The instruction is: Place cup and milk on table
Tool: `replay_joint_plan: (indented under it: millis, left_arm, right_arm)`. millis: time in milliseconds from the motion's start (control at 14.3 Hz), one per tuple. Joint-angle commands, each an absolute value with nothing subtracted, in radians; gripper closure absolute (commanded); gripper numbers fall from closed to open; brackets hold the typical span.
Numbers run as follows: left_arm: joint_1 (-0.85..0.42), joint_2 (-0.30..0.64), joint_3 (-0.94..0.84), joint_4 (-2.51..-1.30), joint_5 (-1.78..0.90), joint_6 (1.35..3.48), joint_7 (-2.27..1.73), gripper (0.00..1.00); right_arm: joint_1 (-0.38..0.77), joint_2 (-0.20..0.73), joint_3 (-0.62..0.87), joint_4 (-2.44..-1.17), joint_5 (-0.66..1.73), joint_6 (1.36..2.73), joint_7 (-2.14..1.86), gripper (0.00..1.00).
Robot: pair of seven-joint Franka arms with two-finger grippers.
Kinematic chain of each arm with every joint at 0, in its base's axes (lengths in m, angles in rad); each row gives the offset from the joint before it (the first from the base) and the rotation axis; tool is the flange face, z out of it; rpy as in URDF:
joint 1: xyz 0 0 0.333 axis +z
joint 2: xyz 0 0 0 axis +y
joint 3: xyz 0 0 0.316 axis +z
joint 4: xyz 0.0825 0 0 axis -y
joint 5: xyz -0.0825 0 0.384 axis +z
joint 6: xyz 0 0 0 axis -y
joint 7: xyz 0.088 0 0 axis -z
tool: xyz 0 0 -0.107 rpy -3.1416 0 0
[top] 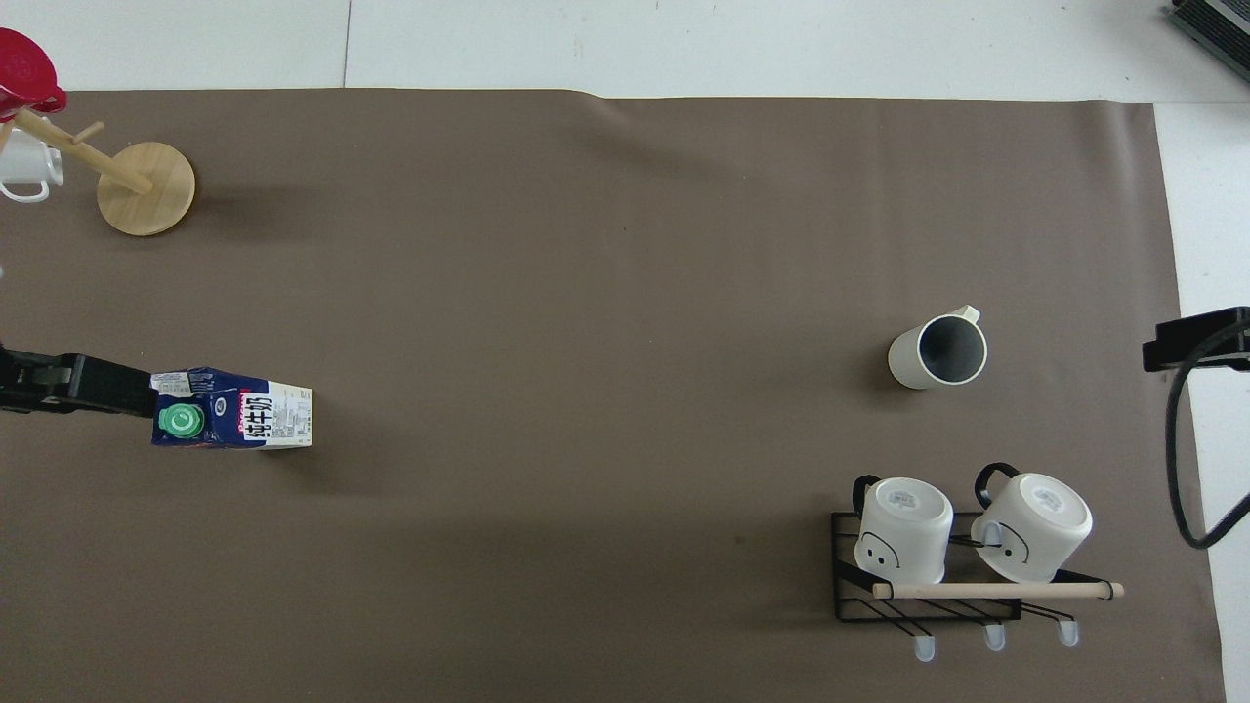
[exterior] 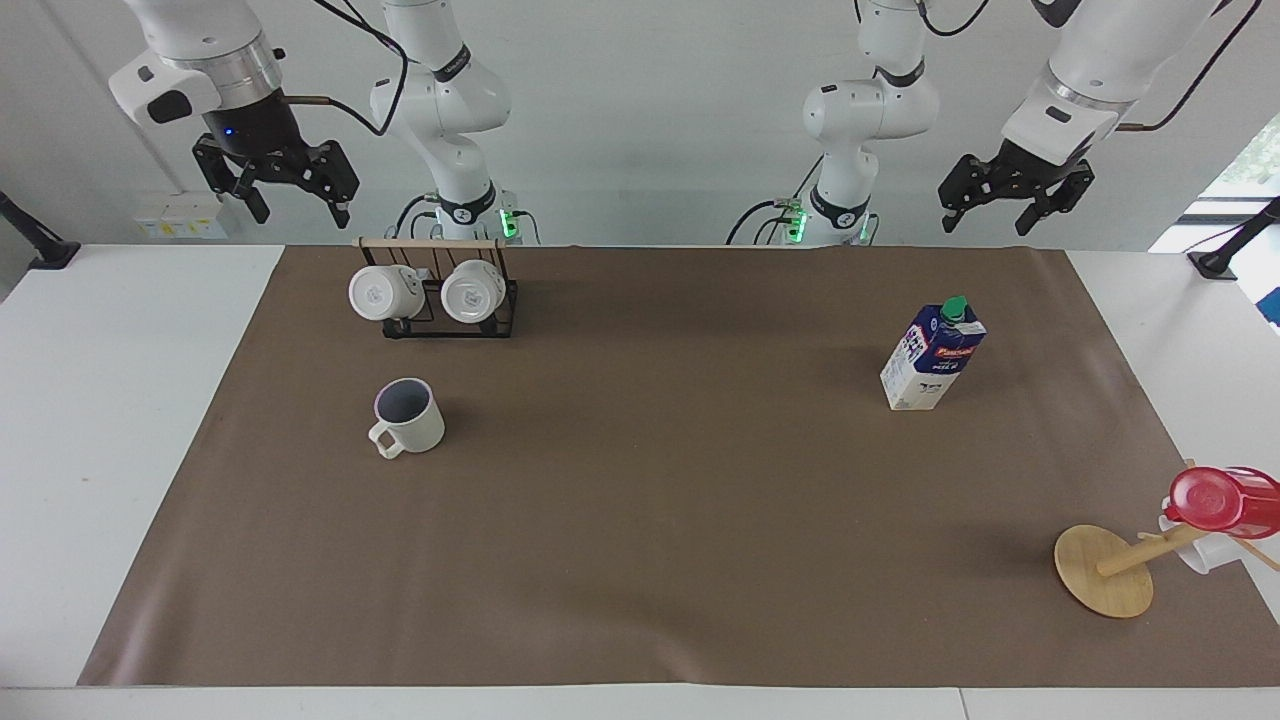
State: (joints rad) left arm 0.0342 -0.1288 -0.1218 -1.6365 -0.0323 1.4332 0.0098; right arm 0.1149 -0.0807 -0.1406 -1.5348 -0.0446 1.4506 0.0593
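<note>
On the table (exterior: 90,400) both task things stood, grippers raised above them.
Milk (exterior: 932,354) stood upright below the left gripper (exterior: 1008,200); cup (exterior: 408,417), beside the mug rack (exterior: 440,292), stood below the right gripper (exterior: 290,190). Both grippers hung open, empty.

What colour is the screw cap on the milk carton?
Green. The cap on the milk shows best in the overhead view, seen from straight above.
</note>
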Motion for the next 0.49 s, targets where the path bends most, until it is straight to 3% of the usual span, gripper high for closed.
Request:
replay_joint_plan:
  millis: [0, 420]
  left_arm:
    - [0.048, -0.127, -0.127, -1.618, -0.049, 1.414, 0.005, 0.00]
    - [0.048, -0.127, -0.127, -1.618, -0.049, 1.414, 0.006, 0.00]
  right_arm:
    - [0.110, -0.107, -0.135, -1.569, -0.035, 1.451, 0.087, 0.00]
    - [0.121, -0.107, -0.132, -1.574, -0.037, 1.448, 0.087, 0.00]
